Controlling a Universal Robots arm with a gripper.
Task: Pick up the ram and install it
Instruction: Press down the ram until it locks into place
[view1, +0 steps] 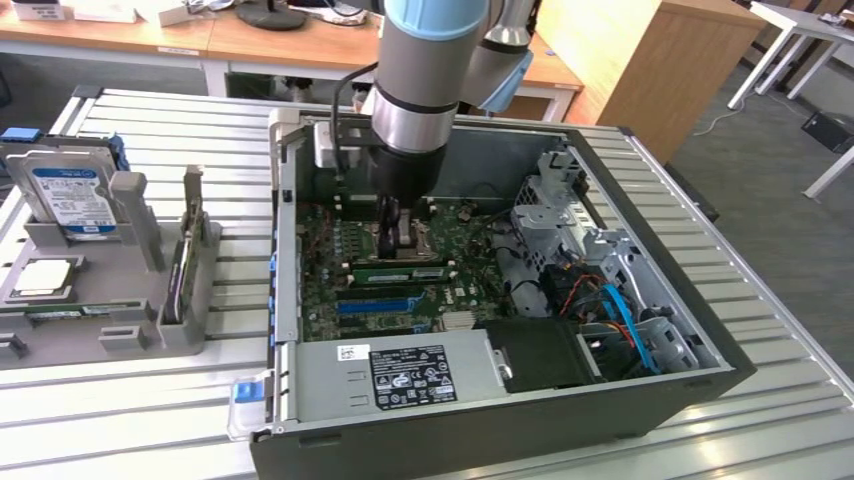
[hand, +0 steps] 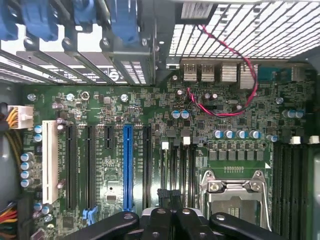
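The ram (view1: 398, 272) is a long green stick with dark chips, standing on edge in a memory slot of the motherboard (view1: 334, 290), just beyond the blue expansion slot (view1: 380, 304). My gripper (view1: 398, 250) reaches down into the open computer case and hangs right over the ram with its fingers shut; I cannot tell whether they touch it. In the wrist view the gripper (hand: 169, 196) has its black fingers (hand: 161, 216) pressed together over dark slots with white clips (hand: 165, 145), between the blue slot (hand: 127, 165) and the CPU socket (hand: 232, 192).
The case walls (view1: 283, 230) hem the arm in. A power supply (view1: 400, 375) lies at the near side, with a metal drive cage (view1: 561, 205) and blue and orange cables (view1: 617, 310) on the exterior view's right. A grey holder (view1: 127, 300) with a hard drive (view1: 74, 195) stands at its left.
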